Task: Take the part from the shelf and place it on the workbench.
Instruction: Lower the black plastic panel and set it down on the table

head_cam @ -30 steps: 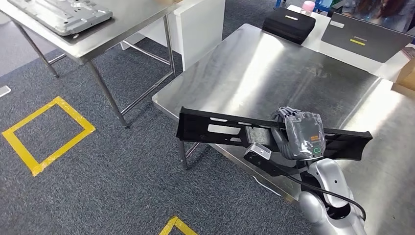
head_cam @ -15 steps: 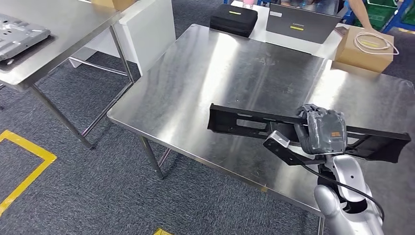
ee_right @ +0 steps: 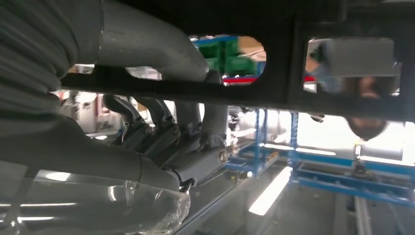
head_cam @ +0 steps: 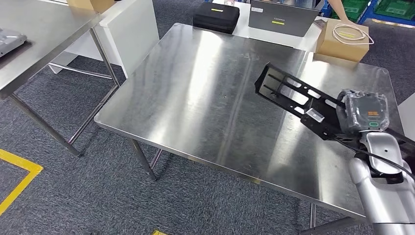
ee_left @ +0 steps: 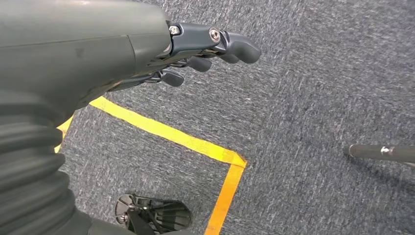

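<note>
Between the closed fingers of the right hand (head_cam: 363, 116), over the workbench (head_cam: 205, 98), the part (head_cam: 298, 100) juts far outward, a long, stiff, light-looking slotted bar gripped near its middle; left hand (ee_left: 205, 49) hangs empty, fingers apart.

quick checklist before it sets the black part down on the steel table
1. Grip: right hand holds the long black part near its middle. Ok.
2. Part over the steel table, not past its edge. Ok.
3. Part level: it runs slanted across the picture; real tilt cannot tell.
4. Landing spot: the surface under the part is bare; cardboard box and black case sit at the far end, apart. Ok.
5. Gap between part and tabletop: cannot tell.
6. Left hand hangs over the carpet, fingers apart, holding nothing. Ok.
</note>
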### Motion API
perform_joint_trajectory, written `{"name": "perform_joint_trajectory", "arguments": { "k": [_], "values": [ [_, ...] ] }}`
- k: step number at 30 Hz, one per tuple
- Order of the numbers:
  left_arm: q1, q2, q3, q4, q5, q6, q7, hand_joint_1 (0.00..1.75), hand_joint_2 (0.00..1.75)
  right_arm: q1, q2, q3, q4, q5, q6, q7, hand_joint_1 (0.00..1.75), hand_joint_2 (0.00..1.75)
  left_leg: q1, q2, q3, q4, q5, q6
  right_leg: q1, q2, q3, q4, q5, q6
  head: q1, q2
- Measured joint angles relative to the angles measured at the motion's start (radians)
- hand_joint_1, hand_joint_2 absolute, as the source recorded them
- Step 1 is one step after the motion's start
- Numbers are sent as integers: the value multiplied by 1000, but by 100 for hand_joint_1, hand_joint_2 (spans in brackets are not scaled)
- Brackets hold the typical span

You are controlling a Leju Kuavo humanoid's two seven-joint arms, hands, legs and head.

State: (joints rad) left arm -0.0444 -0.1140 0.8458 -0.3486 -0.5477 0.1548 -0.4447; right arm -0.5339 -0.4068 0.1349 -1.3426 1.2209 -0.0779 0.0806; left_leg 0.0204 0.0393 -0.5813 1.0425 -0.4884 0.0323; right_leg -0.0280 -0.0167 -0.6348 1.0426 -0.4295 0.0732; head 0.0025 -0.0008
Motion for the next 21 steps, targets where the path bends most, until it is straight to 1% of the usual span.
{"name": "perform_joint_trajectory", "arguments": {
  "k": [2,4,5,6,8,9,10,11,12,13,14,15,16,17,18,19,21],
  "values": [
    [-3,3,1,3,-3,3,0,0,175,-40,-11,3,58,5,-4,-15,169,175,-3,2,1,-2,-1,-9,8,6,7,-12,1,-15,-2,0],
    [-5,5,2,6,-7,4,-1,0,175,-73,-18,8,104,3,-6,-31,169,175,2,-1,-1,5,-9,-17,0,11,8,-12,1,-32,-4,0],
    [-6,6,2,7,-8,5,-1,0,175,-90,-19,10,122,1,-6,-36,169,175,4,-7,-11,29,-24,-20,-3,13,9,-13,1,-43,-5,0],
    [-6,6,2,9,-9,5,-1,0,175,-105,-20,13,138,1,-7,-40,169,175,6,-17,-33,74,-49,-23,-5,15,11,-14,1,-51,-8,0],
    [-6,8,2,13,-14,6,-2,0,175,-130,-18,21,168,1,-7,-50,169,175,6,-33,-103,204,-105,-25,2,19,12,-13,-2,-61,-11,0],
    [-6,9,2,16,-17,6,-2,0,175,-142,-18,27,186,1,-7,-60,169,175,6,-36,-136,256,-119,-25,5,23,12,-13,-2,-62,-12,0],
    [-6,10,2,18,-22,7,-2,0,175,-153,-17,37,204,2,-7,-74,169,175,6,-37,-155,277,-113,-23,8,26,13,-13,-3,-63,-12,0],
    [-6,11,2,19,-26,8,-2,0,175,-167,-16,48,222,2,-8,-90,169,175,5,-37,-154,260,-89,-20,11,30,15,-13,-3,-64,-12,0],
    [-8,12,2,21,-31,8,-3,0,175,-183,-15,62,242,3,-11,-107,169,175,4,-38,-137,208,-50,-14,13,33,16,-13,-4,-64,-12,0],
    [-10,15,1,21,-36,8,-4,0,175,-201,-11,77,260,4,-16,-124,169,175,2,-42,-110,139,-9,-5,14,37,18,-13,-5,-64,-12,0],
    [-14,18,1,21,-41,8,-5,0,175,-221,-4,92,277,6,-20,-139,169,175,0,-43,-83,77,21,2,18,40,18,-12,-5,-64,-12,0],
    [-18,21,0,22,-46,7,-5,0,175,-240,2,109,294,7,-23,-155,169,175,-2,-44,-64,31,40,3,22,43,17,-10,-6,-64,-12,0],
    [-24,23,-2,23,-51,6,-4,0,175,-257,11,127,306,9,-24,-173,169,175,-3,-44,-56,9,45,-2,27,45,15,-8,-7,-64,-11,0],
    [-29,24,-5,23,-57,4,-2,0,175,-272,20,146,316,9,-22,-190,169,175,-5,-42,-54,4,45,-10,32,47,13,-6,-8,-64,-11,0],
    [-35,24,-8,24,-62,2,0,0,175,-283,28,165,323,8,-21,-206,169,175,-6,-42,-55,2,47,-16,34,47,12,-6,-8,-63,-11,0],
    [-40,25,-12,25,-66,0,2,0,175,-293,38,185,330,6,-20,-219,169,175,-9,-43,-55,3,47,-18,35,46,11,-6,-8,-62,-11,0],
    [-48,26,-20,28,-71,-2,5,0,175,-312,54,221,344,0,-19,-236,169,175,-14,-45,-55,3,48,-14,34,44,11,-8,-7,-60,-11,0]
  ]
}}
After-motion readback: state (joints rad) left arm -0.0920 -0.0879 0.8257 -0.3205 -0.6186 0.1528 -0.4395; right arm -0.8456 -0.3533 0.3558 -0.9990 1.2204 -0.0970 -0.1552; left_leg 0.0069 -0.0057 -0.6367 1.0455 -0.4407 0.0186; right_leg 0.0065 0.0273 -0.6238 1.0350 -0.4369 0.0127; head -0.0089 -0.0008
